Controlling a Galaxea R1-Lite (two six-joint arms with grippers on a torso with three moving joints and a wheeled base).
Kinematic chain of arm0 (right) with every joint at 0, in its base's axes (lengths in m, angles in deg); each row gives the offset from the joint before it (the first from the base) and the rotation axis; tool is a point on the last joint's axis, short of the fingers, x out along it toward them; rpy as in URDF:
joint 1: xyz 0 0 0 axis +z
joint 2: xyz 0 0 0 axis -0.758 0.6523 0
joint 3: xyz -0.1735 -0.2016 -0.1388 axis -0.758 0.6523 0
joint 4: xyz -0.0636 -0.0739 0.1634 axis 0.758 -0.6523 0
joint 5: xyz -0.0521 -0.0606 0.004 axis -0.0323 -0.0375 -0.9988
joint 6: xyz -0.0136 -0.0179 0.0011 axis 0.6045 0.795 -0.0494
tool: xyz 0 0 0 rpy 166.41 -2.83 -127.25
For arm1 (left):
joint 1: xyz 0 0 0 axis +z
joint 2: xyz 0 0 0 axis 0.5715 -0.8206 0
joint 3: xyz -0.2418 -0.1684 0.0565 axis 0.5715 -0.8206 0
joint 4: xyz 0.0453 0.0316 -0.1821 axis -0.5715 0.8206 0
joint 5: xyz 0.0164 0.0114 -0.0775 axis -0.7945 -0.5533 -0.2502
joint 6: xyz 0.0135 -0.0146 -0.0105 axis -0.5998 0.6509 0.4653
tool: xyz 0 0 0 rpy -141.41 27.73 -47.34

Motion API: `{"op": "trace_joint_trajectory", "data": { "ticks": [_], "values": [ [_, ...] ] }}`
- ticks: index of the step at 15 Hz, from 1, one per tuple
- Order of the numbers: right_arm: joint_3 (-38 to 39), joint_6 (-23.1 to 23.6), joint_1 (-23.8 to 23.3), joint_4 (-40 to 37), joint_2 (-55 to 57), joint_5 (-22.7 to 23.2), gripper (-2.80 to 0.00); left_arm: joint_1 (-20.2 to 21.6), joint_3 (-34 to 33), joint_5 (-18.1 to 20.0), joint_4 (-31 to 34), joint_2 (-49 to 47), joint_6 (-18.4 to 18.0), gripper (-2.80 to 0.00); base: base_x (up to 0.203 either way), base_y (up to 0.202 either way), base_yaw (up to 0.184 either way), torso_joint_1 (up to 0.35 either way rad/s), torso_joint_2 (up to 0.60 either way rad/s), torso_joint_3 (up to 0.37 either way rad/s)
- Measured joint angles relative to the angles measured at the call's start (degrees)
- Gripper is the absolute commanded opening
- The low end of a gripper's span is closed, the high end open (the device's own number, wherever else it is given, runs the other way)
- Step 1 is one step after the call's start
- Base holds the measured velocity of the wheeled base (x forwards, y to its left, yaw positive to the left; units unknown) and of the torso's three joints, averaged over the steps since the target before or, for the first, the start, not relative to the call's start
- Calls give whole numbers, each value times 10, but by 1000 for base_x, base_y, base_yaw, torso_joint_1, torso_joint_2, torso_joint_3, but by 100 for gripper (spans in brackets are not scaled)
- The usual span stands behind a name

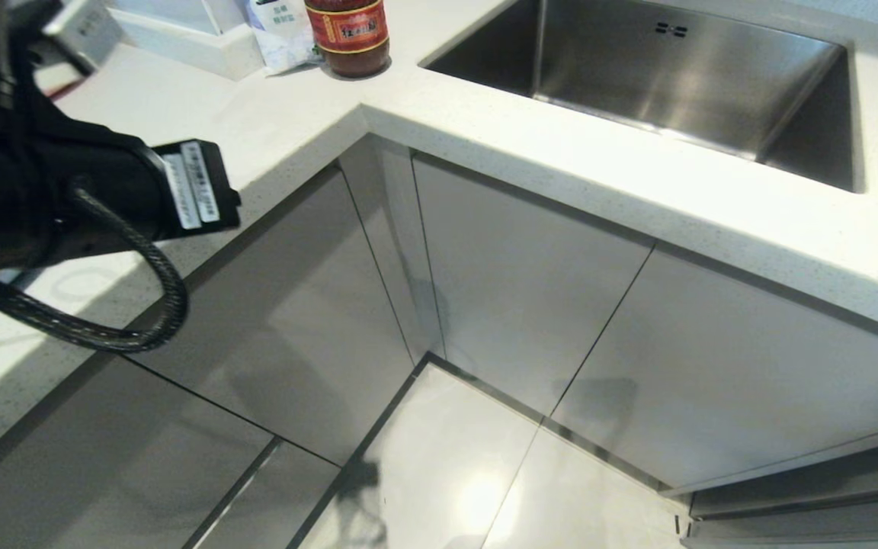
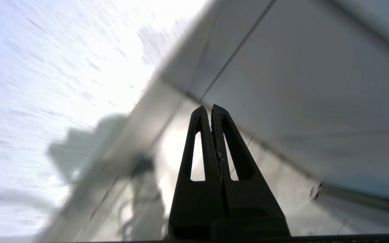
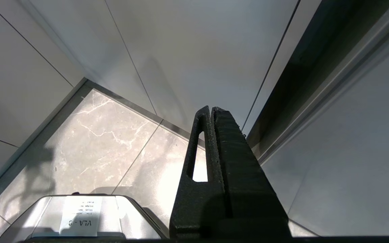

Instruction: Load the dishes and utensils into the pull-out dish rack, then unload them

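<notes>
1. The left arm is raised over the countertop at the left; judging by that, it is travelling, not working. The left gripper is clenched on nothing.
2. No bowl, fork or chopsticks show anywhere, only the edges of two plates at the left, and the rack is not pulled out. Presumably it sits behind the narrow cabinet front in the corner.
3. The floor before the corner gives room for a drawer to slide out.
4. The sink sits right, its edge well clear.
5. The right gripper, fingers pressed together and empty, hangs low near the cabinets.
</notes>
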Motion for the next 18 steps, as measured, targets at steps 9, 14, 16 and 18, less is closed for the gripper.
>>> {"op": "trace_joint_trajectory", "data": {
  "ticks": [9, 14, 16, 18],
  "values": [
    [0, 0, 0, 0, 0, 0, -280, 220, -53, 254, -61, 220, -101, -280, 0, 0, 0, 0, 0, 0],
    [0, 0, 0, 0, 0, 0, -280, 352, -98, 349, 24, 384, -106, -280, 0, 0, 0, 0, 0, 0],
    [0, 0, 0, 0, 0, 0, -280, 377, -125, 368, 62, 460, -106, -280, 0, 0, 0, 0, 0, 0],
    [0, 0, 0, 0, 0, 0, -280, 393, -159, 390, 88, 523, -106, -280, 0, 0, 0, 0, 0, 0]
  ]
}}
